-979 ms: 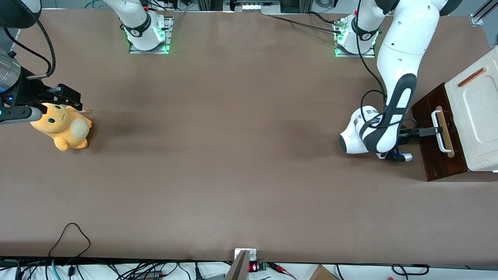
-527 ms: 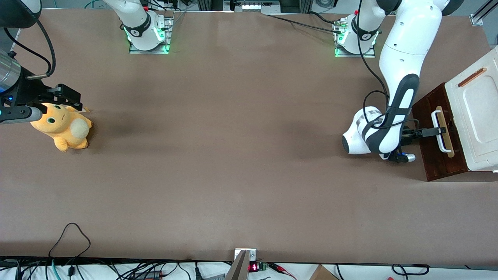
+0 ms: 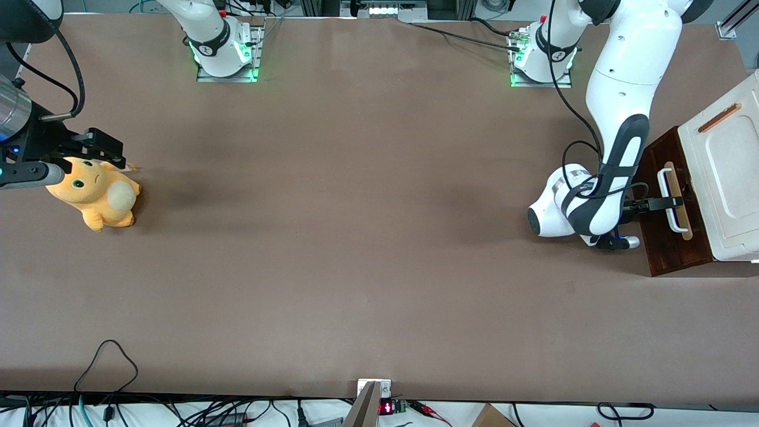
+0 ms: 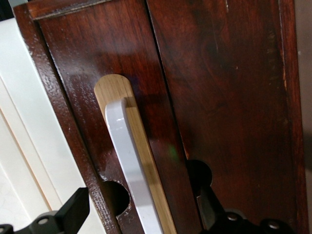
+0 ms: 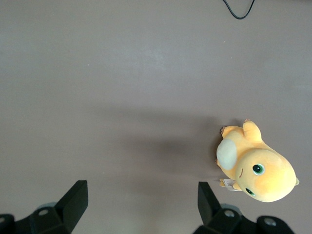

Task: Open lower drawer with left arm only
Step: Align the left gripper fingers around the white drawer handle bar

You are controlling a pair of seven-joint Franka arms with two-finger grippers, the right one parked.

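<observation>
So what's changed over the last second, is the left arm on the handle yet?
The left arm has advanced toward the lower drawer; its gripper now has open fingers on either side of the white handle, not closed. The drawer front and the plush toy haven't moved.

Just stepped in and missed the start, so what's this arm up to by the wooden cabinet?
The left arm is working on the lower drawer, the dark reddish-brown front with a white bar handle. Its gripper is at the handle with its fingers open, one on each side of the bar, not yet clamped. The drawer looks shut or barely out; no pale inside shows. A yellow plush toy lies toward the parked arm's end of the table.
</observation>
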